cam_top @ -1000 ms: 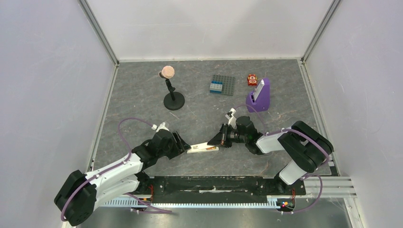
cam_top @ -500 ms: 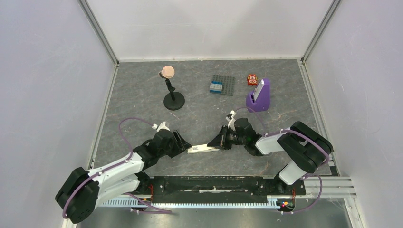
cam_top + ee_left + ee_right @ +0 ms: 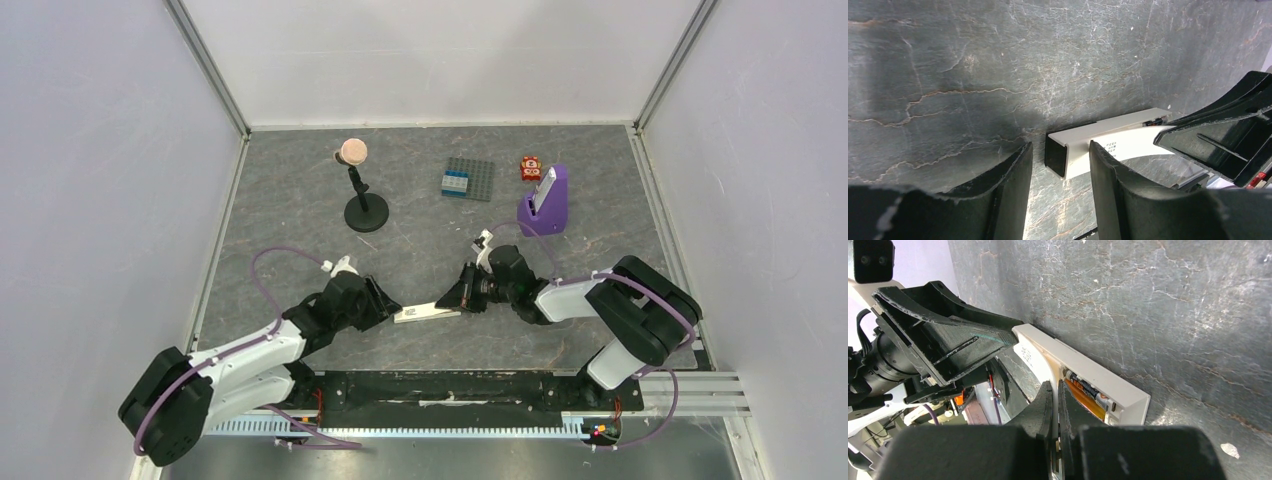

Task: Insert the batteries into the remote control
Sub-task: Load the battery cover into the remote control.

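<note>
The white remote control [image 3: 428, 312] lies on the grey table between my two grippers, recess side up. In the right wrist view its open recess [image 3: 1083, 370] holds both batteries side by side: the dark grey one [image 3: 1088, 388] and the orange one [image 3: 1084, 401]. My right gripper [image 3: 1054, 407] is shut on a thin white cover panel [image 3: 1040, 362] that curves up off the remote. My left gripper [image 3: 1060, 175] is open, one finger on each side of the remote's end [image 3: 1083, 145], not touching it. It shows in the top view [image 3: 388, 305], facing the right gripper [image 3: 455, 295].
At the back stand a black stand with a pink ball [image 3: 362, 195], a grey studded baseplate [image 3: 468, 179], a small red toy [image 3: 530, 167] and a purple wedge stand with a pale slab [image 3: 545, 203]. The metal rail [image 3: 450, 385] runs along the near edge.
My right gripper has barely moved, still shut on the cover panel. The remote and my left gripper have barely moved.
</note>
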`<state>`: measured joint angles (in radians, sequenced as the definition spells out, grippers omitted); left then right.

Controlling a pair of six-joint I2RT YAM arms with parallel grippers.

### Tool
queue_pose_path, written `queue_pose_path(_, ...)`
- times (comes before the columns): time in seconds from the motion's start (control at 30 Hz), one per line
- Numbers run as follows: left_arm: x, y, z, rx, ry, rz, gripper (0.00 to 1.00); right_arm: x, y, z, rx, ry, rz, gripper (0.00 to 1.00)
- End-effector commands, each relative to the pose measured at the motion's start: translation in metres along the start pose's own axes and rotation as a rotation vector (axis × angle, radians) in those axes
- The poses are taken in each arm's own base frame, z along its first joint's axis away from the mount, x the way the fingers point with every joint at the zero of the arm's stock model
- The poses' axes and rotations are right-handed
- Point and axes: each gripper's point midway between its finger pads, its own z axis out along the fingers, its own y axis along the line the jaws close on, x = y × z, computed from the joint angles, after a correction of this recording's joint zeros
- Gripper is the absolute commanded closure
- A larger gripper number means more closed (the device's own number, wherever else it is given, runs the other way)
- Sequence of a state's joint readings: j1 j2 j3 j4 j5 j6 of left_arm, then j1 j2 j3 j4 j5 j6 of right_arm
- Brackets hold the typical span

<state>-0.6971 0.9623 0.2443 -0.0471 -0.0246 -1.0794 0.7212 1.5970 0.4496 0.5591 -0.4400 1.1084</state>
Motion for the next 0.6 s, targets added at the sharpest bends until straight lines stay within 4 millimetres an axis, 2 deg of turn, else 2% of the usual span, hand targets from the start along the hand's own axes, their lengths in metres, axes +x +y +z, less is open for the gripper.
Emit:
queue_pose_path(0.0,0.013,0.036,0.004,-0.124,0.040,0.070,0.49,0.009,-0.047,-0.002,0.199,-0.001,-0.029,0.98)
queue_pose_path(0.2,0.022,0.038,0.005,-0.120,0.097,0.112,0.50,0.008,-0.050,-0.003,0.208,-0.003,-0.035,0.96)
queue_pose_path(0.47,0.023,0.024,-0.004,0.011,0.076,0.143,0.43,0.009,-0.054,-0.003,0.221,-0.005,-0.039,0.95)
queue_pose_path(0.57,0.027,0.025,-0.005,0.024,0.089,0.160,0.43,0.009,-0.055,-0.003,0.225,-0.006,-0.040,0.94)
